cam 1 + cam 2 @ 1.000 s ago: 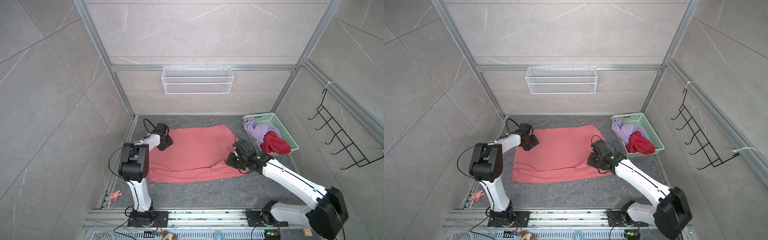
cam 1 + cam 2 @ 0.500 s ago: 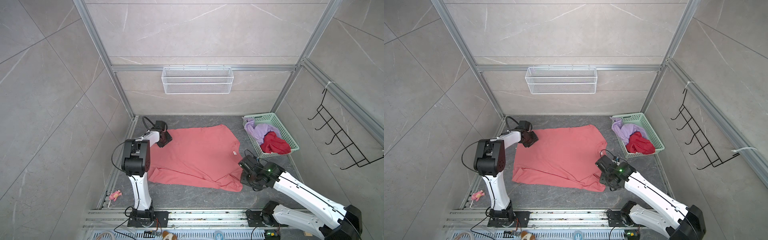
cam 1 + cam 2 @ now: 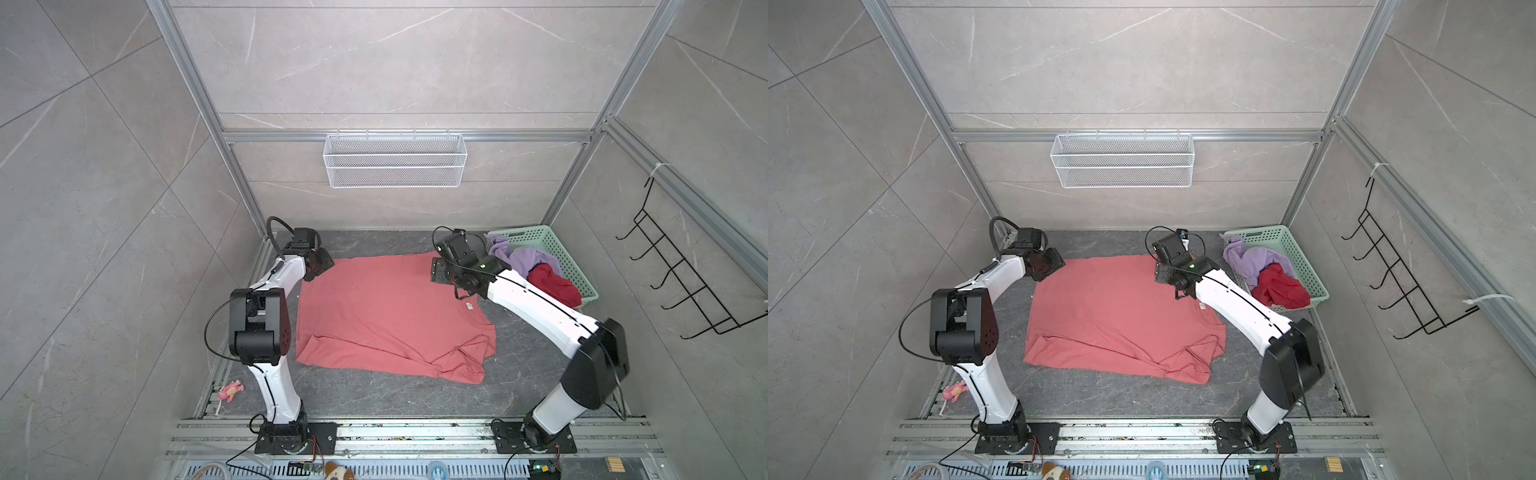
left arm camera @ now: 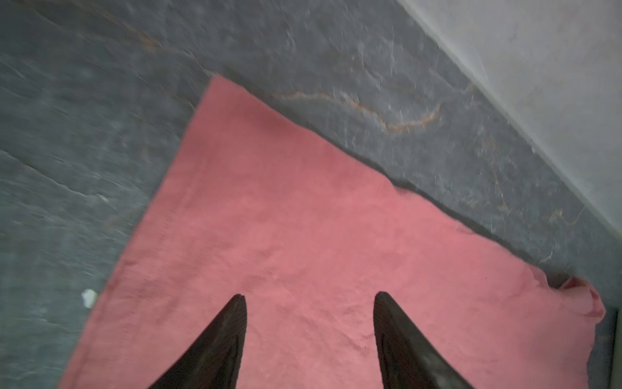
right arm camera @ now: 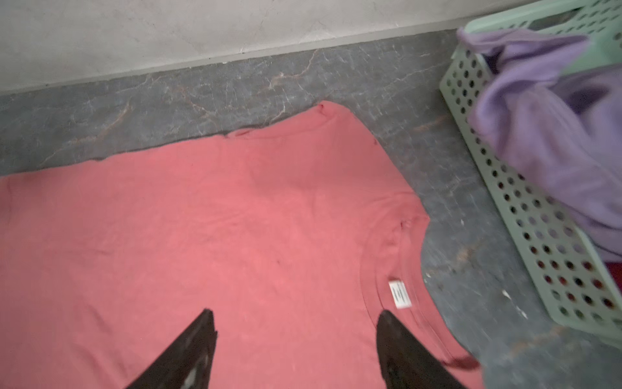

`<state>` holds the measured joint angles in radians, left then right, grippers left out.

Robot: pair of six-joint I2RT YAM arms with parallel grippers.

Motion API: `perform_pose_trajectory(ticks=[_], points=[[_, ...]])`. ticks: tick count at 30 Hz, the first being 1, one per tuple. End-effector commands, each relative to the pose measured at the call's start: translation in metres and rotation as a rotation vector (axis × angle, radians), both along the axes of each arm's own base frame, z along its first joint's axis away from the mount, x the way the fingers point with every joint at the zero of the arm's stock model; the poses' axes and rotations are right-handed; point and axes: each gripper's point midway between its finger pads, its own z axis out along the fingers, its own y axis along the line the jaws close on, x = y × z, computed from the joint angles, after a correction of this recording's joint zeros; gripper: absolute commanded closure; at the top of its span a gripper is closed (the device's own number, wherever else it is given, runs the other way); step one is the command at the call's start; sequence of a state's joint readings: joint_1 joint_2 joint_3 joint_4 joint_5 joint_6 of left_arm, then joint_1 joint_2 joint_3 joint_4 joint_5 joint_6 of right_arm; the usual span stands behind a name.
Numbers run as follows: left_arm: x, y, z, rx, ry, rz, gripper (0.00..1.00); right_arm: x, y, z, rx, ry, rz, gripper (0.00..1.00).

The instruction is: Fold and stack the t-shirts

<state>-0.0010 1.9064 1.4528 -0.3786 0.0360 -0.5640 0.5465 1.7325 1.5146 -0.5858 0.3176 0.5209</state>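
my left end effector [image 4: 309,295] is spread, both dark fingers apart with nothing between them, above the salmon-pink t-shirt [image 3: 386,316] at its 10 o'clock corner in both top views. whether the tips touch the cloth i cannot tell. my right end effector [image 5: 296,311] is also spread and empty, over the shirt's 1 o'clock corner, with the ribbed collar and its small white neck label [image 5: 400,294] just beside one finger.

the salmon-pink t-shirt lies mostly flat on the dark grey surface [image 3: 374,399], between my two arms. its collar is at the 3 o'clock edge, and the cloth is rumpled and bunched at the 5 o'clock corner. the 7 o'clock corner has a small fold.

at 2 o'clock from the shirt stands the mint-green basket [image 3: 536,232], apart from the shirt's edge. inside it the lilac t-shirt [image 3: 525,259] is crumpled, part of it draped over the rim, with the deep-red t-shirt [image 3: 552,284] heaped just beside it at its 5 o'clock.
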Motion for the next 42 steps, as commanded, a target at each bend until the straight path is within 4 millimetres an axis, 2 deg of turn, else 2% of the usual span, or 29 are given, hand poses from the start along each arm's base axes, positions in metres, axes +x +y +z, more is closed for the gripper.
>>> perform_pose_trajectory(ticks=[1,5,9,12,20,26,28,29,33,35,38,40,42], points=[[0.006,0.025,0.005,0.011,-0.001,0.003,0.34,0.045,-0.002,-0.009,0.076,-0.004,0.055,0.11],[0.025,0.039,-0.005,0.017,0.013,-0.006,0.34,0.088,-0.012,-0.029,0.087,-0.009,0.046,0.10],[0.038,0.048,-0.015,0.058,0.040,-0.011,0.34,0.120,-0.016,-0.049,0.115,0.012,0.050,0.10],[0.047,0.047,-0.028,0.027,0.057,-0.029,0.35,0.138,-0.018,-0.074,0.147,0.061,0.053,0.10],[0.062,0.040,-0.056,-0.033,0.088,-0.038,0.38,0.164,-0.031,-0.121,0.107,0.130,-0.001,0.13],[0.058,0.030,-0.078,-0.078,0.143,-0.037,0.43,0.175,-0.024,-0.152,0.116,0.202,0.011,0.14],[0.059,0.027,-0.080,-0.084,0.144,-0.043,0.44,0.177,-0.022,-0.165,0.121,0.229,0.015,0.16],[0.057,0.026,-0.096,-0.091,0.174,-0.041,0.45,0.176,-0.020,-0.169,0.127,0.240,0.022,0.18],[0.061,0.025,-0.102,-0.098,0.195,-0.038,0.51,0.176,-0.013,-0.177,0.162,0.270,0.031,0.36],[0.061,0.024,-0.105,-0.094,0.212,-0.039,0.59,0.174,-0.010,-0.180,0.177,0.281,0.036,0.55],[0.061,0.020,-0.110,-0.093,0.226,-0.051,0.79,0.172,-0.008,-0.185,0.192,0.299,0.039,0.80],[0.060,0.014,-0.110,-0.101,0.227,-0.062,0.98,0.169,-0.008,-0.184,0.192,0.308,0.035,0.94],[0.060,0.011,-0.106,-0.107,0.218,-0.069,1.00,0.169,-0.010,-0.176,0.187,0.297,0.027,0.99]])
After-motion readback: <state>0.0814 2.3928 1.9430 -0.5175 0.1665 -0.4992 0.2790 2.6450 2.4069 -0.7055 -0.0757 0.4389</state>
